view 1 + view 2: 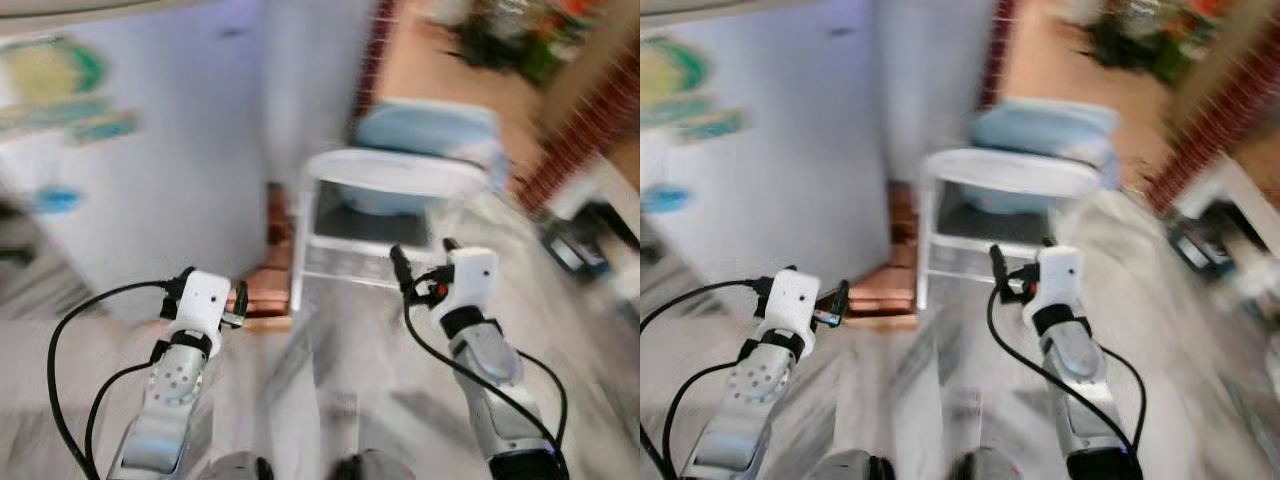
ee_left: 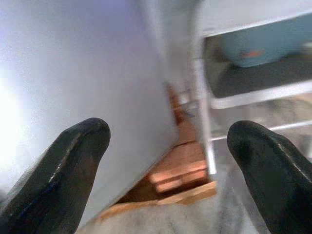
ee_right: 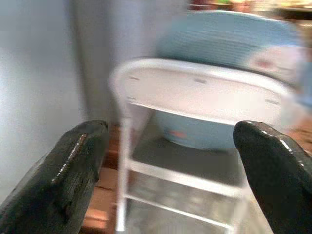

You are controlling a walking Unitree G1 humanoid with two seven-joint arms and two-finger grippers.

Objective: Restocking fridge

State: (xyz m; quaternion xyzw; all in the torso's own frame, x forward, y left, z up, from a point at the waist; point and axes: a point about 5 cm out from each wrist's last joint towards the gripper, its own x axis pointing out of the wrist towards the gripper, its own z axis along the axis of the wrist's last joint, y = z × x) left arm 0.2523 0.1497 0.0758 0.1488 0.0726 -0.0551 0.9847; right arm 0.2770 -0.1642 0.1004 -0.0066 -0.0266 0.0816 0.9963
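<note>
The picture is blurred by motion. A white fridge (image 1: 150, 180) with coloured stickers on its shut door stands at the left. My left gripper (image 1: 212, 287) is raised in front of its lower corner, open and holding nothing; the left wrist view (image 2: 168, 146) looks at the fridge side (image 2: 87, 73). My right gripper (image 1: 423, 255) is open and empty too, held up before a white folding chair (image 1: 390, 180). A light blue basket-like thing (image 1: 430, 130) rests on that chair, seen again in the right wrist view (image 3: 229, 44).
Reddish wooden blocks (image 1: 265, 290) lie at the fridge's base, between fridge and chair. A dark object (image 1: 570, 245) sits on the floor at the right near a brick wall (image 1: 570, 140). Plants (image 1: 510, 40) stand far back. Pale marble floor (image 1: 330, 370) lies ahead.
</note>
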